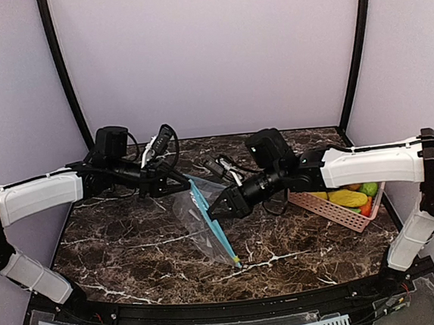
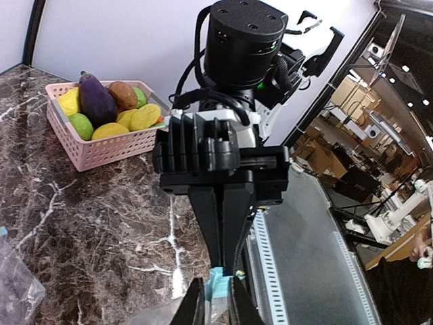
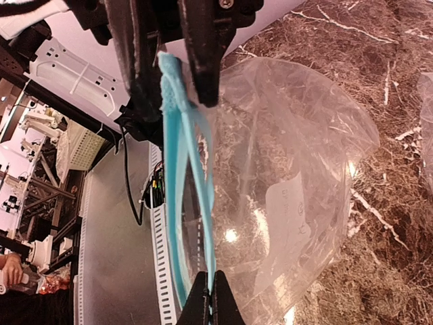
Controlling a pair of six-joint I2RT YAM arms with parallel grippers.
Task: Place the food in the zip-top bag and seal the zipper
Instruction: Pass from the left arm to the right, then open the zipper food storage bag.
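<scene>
**Top external view.** The zip-top bag lies on the marble table between the arms, its blue zipper running from the far side towards the near edge. The left gripper meets the far end of the zipper. The right gripper sits part-way along it, well placed to press the tracks together. The food rests in the pink basket at the right, none of it in the bag, so sealing now looks premature.

**Left wrist view.** The left fingers flank the zipper end with a thin gap. Whether they pinch it cannot be told here. The food is heaped in the basket behind.

**Right wrist view.** The right gripper is clamped on the zipper, fingers together. The strip's two sides bow apart on the way up to the left gripper, whose fingers stand apart around its end. The bag looks empty.
</scene>
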